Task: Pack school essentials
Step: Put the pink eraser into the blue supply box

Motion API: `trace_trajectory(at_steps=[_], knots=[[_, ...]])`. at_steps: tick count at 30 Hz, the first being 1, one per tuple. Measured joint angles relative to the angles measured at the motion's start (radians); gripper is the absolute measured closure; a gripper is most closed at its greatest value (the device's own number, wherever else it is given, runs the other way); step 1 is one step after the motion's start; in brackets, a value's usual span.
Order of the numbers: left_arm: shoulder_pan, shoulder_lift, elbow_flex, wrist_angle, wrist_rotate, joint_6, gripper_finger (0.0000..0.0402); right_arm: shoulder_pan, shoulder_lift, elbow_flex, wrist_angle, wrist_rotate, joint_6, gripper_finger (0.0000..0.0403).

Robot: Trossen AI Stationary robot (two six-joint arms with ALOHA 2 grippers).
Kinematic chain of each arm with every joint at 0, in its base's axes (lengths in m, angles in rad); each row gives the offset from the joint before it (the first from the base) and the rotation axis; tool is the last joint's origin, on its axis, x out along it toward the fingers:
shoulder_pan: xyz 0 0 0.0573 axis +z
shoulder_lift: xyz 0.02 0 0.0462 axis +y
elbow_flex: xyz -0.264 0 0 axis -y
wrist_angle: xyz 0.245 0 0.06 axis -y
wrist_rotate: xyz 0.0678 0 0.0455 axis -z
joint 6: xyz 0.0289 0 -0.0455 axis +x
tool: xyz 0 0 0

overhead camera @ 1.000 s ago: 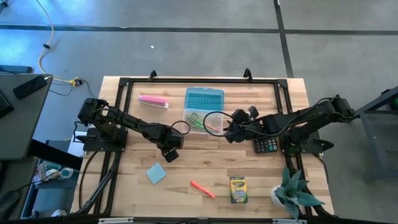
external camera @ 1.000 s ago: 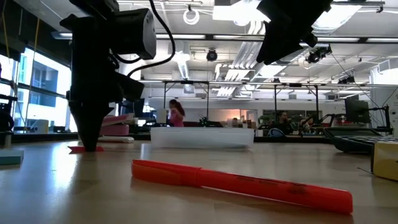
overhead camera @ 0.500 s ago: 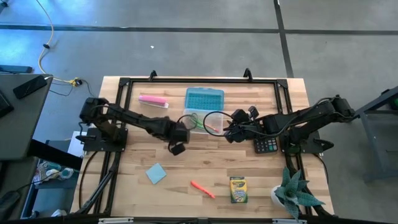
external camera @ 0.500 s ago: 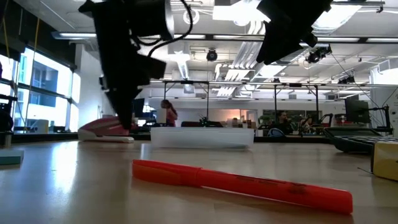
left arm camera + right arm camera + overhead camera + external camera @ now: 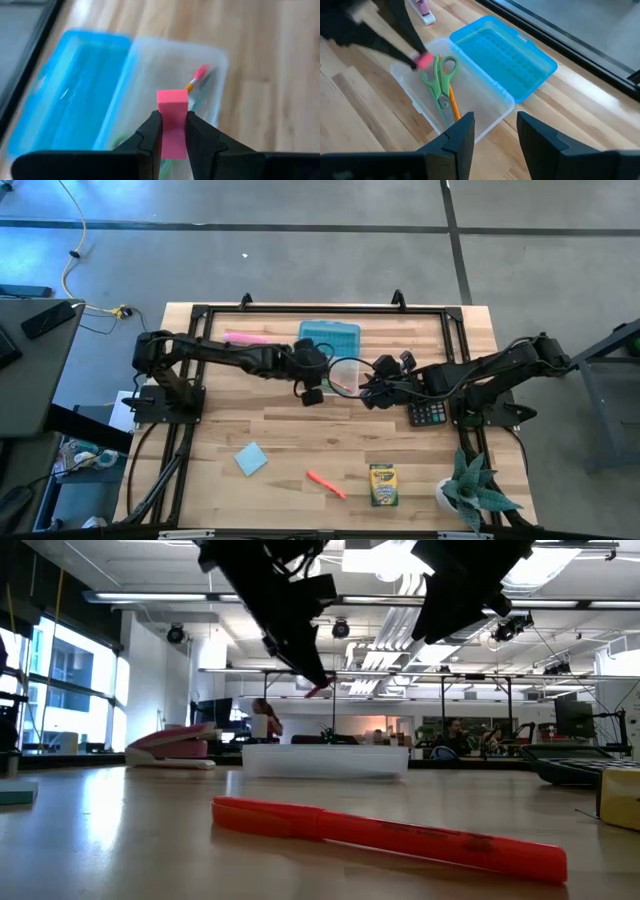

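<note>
Two items already lie inside the clear plastic box point(image 5: 451, 102): green-handled scissors point(image 5: 438, 82) and a thin pencil point(image 5: 453, 106) beside them. Its blue lid point(image 5: 503, 56) lies open, hinged back from the box. Above the box hangs the left claw point(image 5: 171, 131), pinched tight on a small pink eraser point(image 5: 172, 122), apparently about to let it go inside. Just beside the box, on the side away from the left arm, hovers the right claw point(image 5: 495, 134), fingers partly spread with nothing between them.

By my reckoning the packing is not yet half done. Well apart from the box, toward the surface's near edge, wait the light-blue note pad point(image 5: 251, 459), the orange marker point(image 5: 326, 484) and the yellow-green crayon box point(image 5: 382, 484). A black calculator point(image 5: 430, 413) and a pink bar point(image 5: 245, 339) sit nearer the box.

No brand or lettering can be read anywhere; the crayon box print is too small to make out.
</note>
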Motion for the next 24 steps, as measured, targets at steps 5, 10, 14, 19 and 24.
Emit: trace_trajectory(at_steps=[5,10,14,19,24], knots=[[0.078,0.052,0.0,0.102,0.162,0.138,0.0341,0.0,0.0,0.0,-0.001,-0.001,0.044,0.0265],[0.147,0.13,0.0,0.143,0.223,0.165,0.0341,0.0,0.001,0.0,-0.001,-0.002,0.06,0.0265],[0.184,0.186,-0.001,0.145,0.226,0.164,0.034,0.0,0.003,0.001,-0.003,-0.005,0.059,0.0265],[0.204,0.223,-0.001,0.149,0.244,0.164,0.032,0.0,0.003,0.001,-0.006,-0.005,0.059,0.0265],[0.195,0.224,-0.001,0.158,0.271,0.191,0.0284,0.002,0.003,0.001,-0.005,-0.019,0.059,0.0265]])
